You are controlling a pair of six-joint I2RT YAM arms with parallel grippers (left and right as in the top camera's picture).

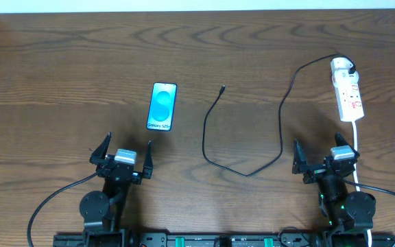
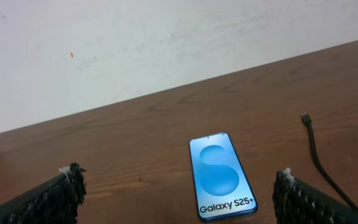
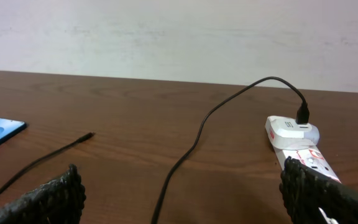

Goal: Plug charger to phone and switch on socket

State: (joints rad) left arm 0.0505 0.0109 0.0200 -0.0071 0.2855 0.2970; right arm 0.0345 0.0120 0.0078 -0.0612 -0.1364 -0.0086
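The phone (image 1: 162, 106) lies face up left of centre, its light blue screen reading "Galaxy S25+"; it also shows in the left wrist view (image 2: 220, 175). The black charger cable (image 1: 252, 168) loops across the middle, with its free plug tip (image 1: 223, 88) right of the phone, apart from it. Its other end is in the white plug on the socket (image 1: 347, 88), a white power strip with red markings at the far right, also in the right wrist view (image 3: 294, 138). My left gripper (image 1: 123, 156) is open and empty, near the phone's lower end. My right gripper (image 1: 326, 159) is open and empty, below the socket.
The socket's white cord (image 1: 357, 147) runs down past my right gripper toward the front edge. A pale wall borders the table's far edge (image 2: 166, 87). The dark wooden tabletop (image 1: 67, 82) holds nothing else.
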